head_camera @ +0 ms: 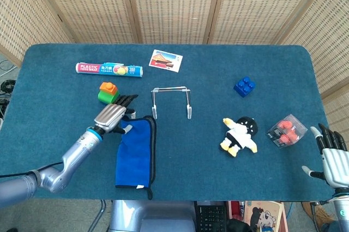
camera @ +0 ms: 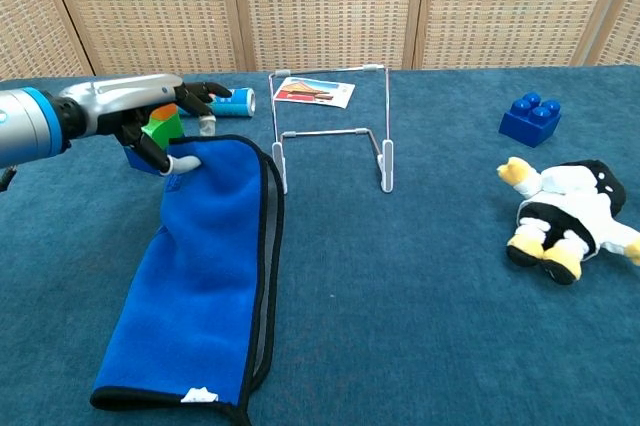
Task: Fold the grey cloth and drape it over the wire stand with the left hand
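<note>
Lying nearest the table's front edge, the folded cloth shows a blue face with a black hem and a grey layer along its right side; it stretches lengthwise away from the front, its far end lifted off the blue tabletop. Left hand: holds that raised far end, a light fingertip pressing the blue fabric from the left, the other fingers reaching over it, silver forearm entering from the left. Right hand: at the front right corner just off the table, fingers apart and pointing forward, nothing in it. Plush penguin: black, white and yellow, on its side right of centre. Clear box: holds red pieces, near the right edge, just beside the penguin in the head view. Wire stand: upright at mid-table, white-tipped feet on the tabletop, just right of the cloth's lifted end and not touching it. Green and orange block stack: just behind the left hand, partly hidden by it in the chest view. Blue brick: farther back on the right. Roll of plastic food wrap: lying crosswise at the far left. Picture card: flat near the back edge, behind the stand. Woven screen panels: standing behind the table.
</note>
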`<state>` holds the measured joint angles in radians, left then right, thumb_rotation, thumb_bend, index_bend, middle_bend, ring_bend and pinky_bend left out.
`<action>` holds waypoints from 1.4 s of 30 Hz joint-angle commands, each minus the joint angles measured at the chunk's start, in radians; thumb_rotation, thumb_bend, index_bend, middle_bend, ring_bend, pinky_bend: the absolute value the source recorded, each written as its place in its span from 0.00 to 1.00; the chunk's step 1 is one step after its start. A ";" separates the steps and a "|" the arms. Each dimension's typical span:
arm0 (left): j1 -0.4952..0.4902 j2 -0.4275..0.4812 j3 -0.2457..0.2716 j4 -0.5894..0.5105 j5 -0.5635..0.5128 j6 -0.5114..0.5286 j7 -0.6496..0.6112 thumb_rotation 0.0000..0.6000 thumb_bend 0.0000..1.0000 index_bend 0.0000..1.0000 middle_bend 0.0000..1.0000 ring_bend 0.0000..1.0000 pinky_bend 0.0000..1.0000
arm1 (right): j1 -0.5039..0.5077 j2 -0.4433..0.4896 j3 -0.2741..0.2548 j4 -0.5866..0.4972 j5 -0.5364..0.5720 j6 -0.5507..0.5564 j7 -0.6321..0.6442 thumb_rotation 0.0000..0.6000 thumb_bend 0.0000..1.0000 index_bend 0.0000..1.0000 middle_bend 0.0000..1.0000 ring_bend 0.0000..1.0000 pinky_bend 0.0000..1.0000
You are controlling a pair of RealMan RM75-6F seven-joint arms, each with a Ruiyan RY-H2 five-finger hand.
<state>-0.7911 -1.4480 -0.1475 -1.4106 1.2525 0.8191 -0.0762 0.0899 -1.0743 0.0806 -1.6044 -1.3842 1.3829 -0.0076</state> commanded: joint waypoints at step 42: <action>-0.196 0.331 -0.303 -0.523 -0.473 0.152 0.420 1.00 0.46 0.84 0.00 0.00 0.00 | -0.003 0.038 0.016 0.005 0.010 -0.006 0.106 1.00 0.00 0.00 0.00 0.00 0.00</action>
<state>-0.9633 -1.1266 -0.4306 -1.9365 0.8127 0.9707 0.3323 0.0857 -1.0363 0.0953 -1.5997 -1.3762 1.3787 0.0972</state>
